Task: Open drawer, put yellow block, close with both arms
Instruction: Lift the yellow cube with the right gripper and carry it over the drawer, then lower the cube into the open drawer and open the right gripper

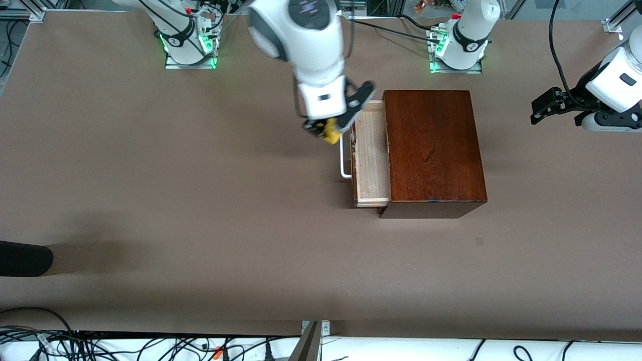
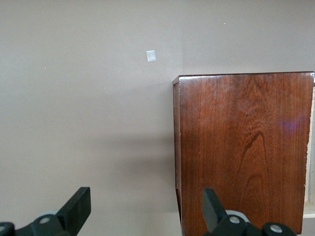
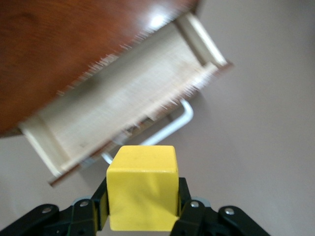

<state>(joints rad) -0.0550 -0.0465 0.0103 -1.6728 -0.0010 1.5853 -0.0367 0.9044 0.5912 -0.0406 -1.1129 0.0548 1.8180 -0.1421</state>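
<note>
My right gripper (image 3: 142, 216) clamps the smooth yellow block (image 3: 142, 192) over the drawer (image 1: 372, 155), pale ribbed wood with a white handle (image 1: 344, 158); my left gripper (image 2: 142, 211) waits open.

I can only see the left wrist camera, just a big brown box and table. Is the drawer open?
Observer: Yes. The drawer is pulled out toward the right arm's end, and its pale inside shows nothing in it.
Operator: Where's the yellow block?
Observer: The right gripper is shut on the block, up in the air over the drawer's white handle.
Operator: What's my arm doing?
Observer: The left gripper waits open over the table at the left arm's end, away from the box.
</note>
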